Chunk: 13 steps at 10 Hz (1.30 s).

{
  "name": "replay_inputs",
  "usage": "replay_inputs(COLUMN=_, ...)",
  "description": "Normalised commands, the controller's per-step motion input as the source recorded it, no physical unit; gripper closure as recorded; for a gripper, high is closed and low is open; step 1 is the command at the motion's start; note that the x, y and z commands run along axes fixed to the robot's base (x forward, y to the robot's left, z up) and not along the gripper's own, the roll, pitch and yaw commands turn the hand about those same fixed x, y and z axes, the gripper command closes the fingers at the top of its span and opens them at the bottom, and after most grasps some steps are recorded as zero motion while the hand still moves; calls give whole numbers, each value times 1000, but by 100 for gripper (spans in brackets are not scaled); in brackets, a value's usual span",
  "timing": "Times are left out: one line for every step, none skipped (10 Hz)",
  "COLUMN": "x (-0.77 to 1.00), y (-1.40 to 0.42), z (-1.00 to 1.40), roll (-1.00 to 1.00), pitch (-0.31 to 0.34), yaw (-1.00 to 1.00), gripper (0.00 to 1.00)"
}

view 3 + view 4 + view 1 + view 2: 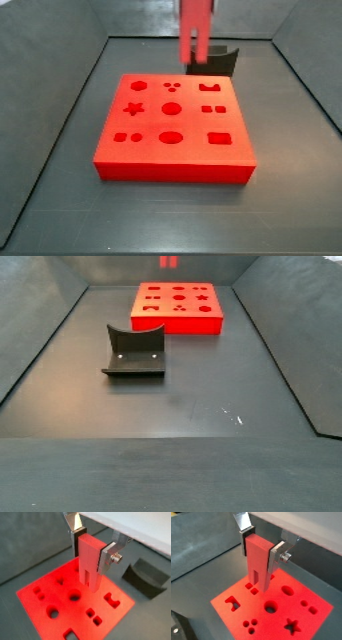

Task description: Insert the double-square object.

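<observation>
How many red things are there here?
2: the double-square object, held upright in the gripper above the board, and that board itself, flat on the floor.

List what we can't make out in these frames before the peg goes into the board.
- Pincer: shows only in both wrist views, shut on the red peg; cut off by the top edge in a side view, where only the peg hangs down.
- Peg top: cut off in the side views.
- Peg tip height over the red board: cannot tell.
- Dark holder: partly hidden behind the peg elsewhere.
</observation>
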Motion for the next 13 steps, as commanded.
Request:
replay_inputs(x=966, y=-251, z=-589, roll=190, pitch=61, yaw=0, gripper=100)
replay_inputs(x=843, y=-231, z=-517, roll=170, pitch=91, yaw=-77, gripper=100)
replay_inputs(x=783, y=-134, z=-434, roll=167, pitch=137, yaw=-143, gripper=100)
replay_inputs(x=763, y=-46, z=-371, roll=130, pitch=154, yaw=-180, gripper=100)
replay_inputs(x=743, y=-29, z=-337, roll=119, pitch=159, yaw=-200, gripper=100)
replay_inputs(x=711, y=0, z=-294, roll=119, pitch=176, yaw=-211, gripper=100)
replay_inputs(x=620, y=-17, z=-220, roll=79, pitch=151, yaw=-191, gripper=100)
replay_inputs(x=471, y=0, z=-174, roll=41, pitch=131, yaw=-177, gripper=100)
replay_inputs(x=223, y=0, z=-134, roll=0, pitch=100, yaw=-71, gripper=100)
replay_inputs(x=154, y=-31, z=-174, roll=0, pitch=97, yaw=-63, gripper=100)
replay_inputs(x=151, y=-31, z=-231, roll=-1, pitch=66, yaw=-43, gripper=100)
replay_inputs(x=0, y=-14, z=-280, roll=0, pitch=53, yaw=-23, gripper=100)
replay_inputs(x=-31, y=0, z=-254, roll=0, pitch=43, yaw=0, gripper=100)
